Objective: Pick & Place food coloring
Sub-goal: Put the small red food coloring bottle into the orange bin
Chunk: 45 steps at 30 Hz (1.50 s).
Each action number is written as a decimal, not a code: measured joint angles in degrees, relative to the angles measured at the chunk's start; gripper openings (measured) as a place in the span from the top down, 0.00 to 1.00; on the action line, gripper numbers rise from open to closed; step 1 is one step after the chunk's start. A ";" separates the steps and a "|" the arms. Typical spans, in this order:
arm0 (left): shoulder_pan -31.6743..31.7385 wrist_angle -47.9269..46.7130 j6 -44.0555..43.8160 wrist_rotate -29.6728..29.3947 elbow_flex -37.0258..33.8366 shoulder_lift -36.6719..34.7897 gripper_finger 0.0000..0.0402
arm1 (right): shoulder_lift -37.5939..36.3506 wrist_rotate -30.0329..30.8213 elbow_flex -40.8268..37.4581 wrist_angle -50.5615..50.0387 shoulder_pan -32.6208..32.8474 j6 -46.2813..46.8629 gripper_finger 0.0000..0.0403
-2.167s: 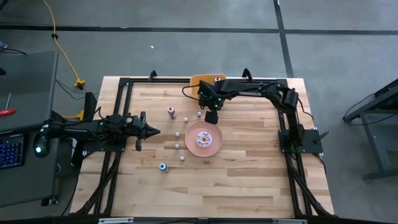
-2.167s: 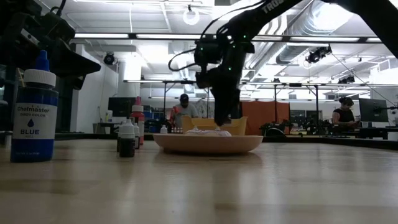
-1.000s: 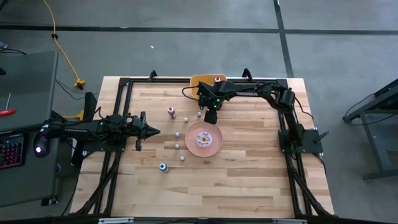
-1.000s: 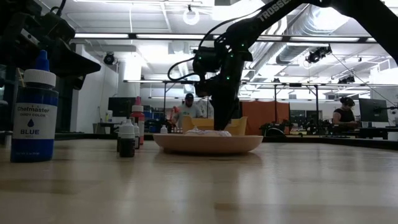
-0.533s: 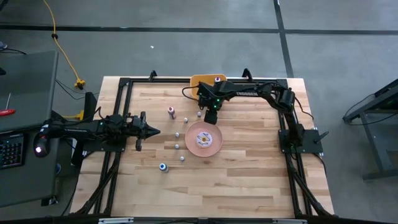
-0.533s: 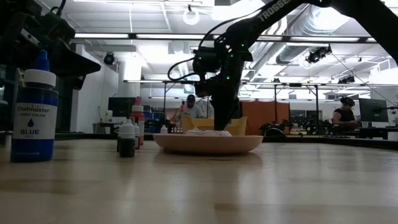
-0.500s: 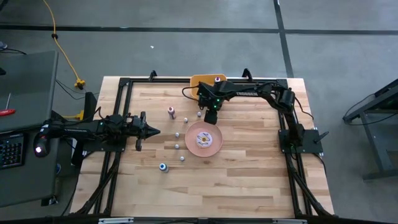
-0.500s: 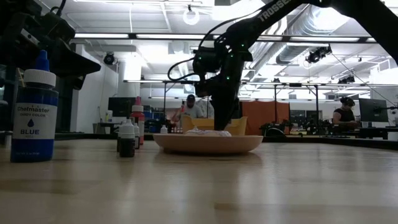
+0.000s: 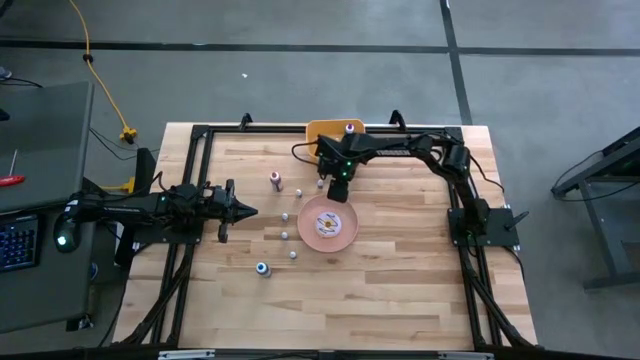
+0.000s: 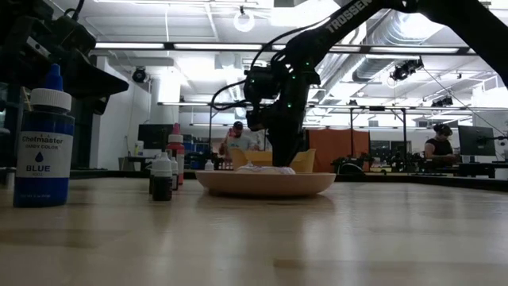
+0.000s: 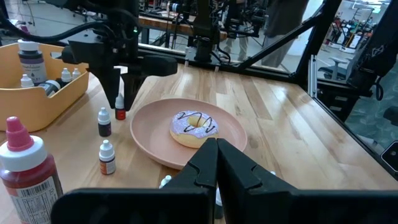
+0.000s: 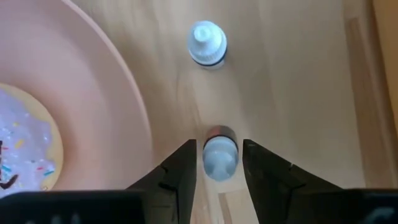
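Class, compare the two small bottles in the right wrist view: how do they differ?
The nearer small bottle stands between the right claw's open fingers; the farther small bottle stands free. The nearer one has a dark band behind its cap; the farther one has one too. Both stand upright on the wooden table beside the pink plate.

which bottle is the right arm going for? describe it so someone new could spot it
Start at the pink plate holding the doughnut. Between its rim and the orange bin stand two tiny white-capped bottles. The target bottle sits between the open fingers of the right gripper; its neighbour stands clear of them.
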 joint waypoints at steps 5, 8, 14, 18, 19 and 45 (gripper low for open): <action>0.00 -0.02 0.02 0.02 -0.02 0.00 1.00 | 0.00 0.02 0.00 0.17 0.00 0.00 0.74; 0.00 -0.02 0.02 0.02 0.00 0.00 1.00 | 0.00 0.01 0.00 0.18 0.00 -0.15 0.79; 0.02 -0.01 0.01 0.01 0.00 -0.01 1.00 | -0.23 0.01 0.00 0.60 0.00 -0.36 0.84; 0.00 -0.02 0.00 0.02 -0.02 -0.02 1.00 | -0.66 0.03 0.54 0.19 0.00 -0.43 0.83; 0.02 -0.02 0.02 0.02 -0.02 0.00 1.00 | -0.75 0.07 1.09 -0.27 0.00 -0.44 0.83; 0.01 -0.02 0.01 -0.13 -0.02 -0.01 1.00 | 0.03 7.32 21.00 -3.29 -6.74 4.77 0.84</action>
